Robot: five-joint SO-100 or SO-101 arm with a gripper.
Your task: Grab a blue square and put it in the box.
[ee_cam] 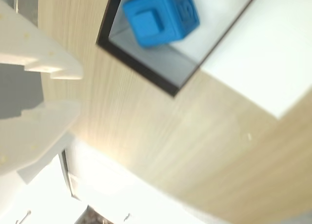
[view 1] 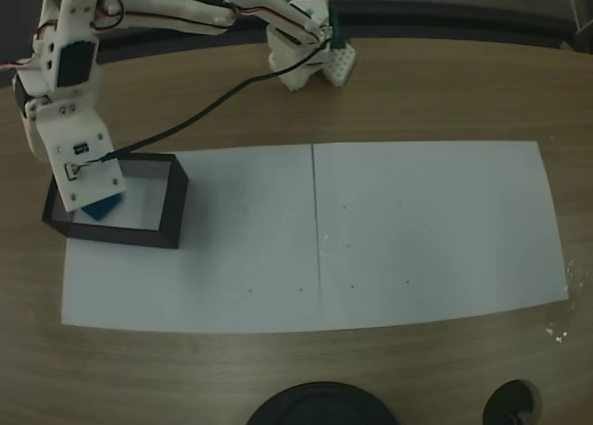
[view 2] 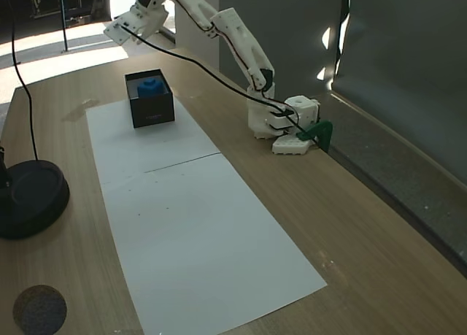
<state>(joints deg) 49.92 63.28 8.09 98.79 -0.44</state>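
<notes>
Jaws are nearly shut and empty; the gripper [ee_cam: 73,90] hangs above the box [view 2: 151,113]. The blue square [ee_cam: 161,16] rests on the box floor, clear of the fingers. Withdraw back toward the arm's base, keeping the cable [view 1: 199,115] off the box walls.

The blue square [ee_cam: 161,18] looks like smooth moulded plastic with a slight sheen, its raised face catching the light in the wrist view. The box [view 2: 149,109] has thin matt black walls, seemingly card, and a pale, flat inside. At 3 o'clock from the box in a fixed view lie two sheets of white paper [view 1: 417,231], matt and smooth. The table [view 2: 379,225] shows a light wood grain with a satin finish. The arm [view 2: 233,36] is matt white plastic. The gripper [ee_cam: 53,94] fingers look like the same white plastic, faintly rough.
</notes>
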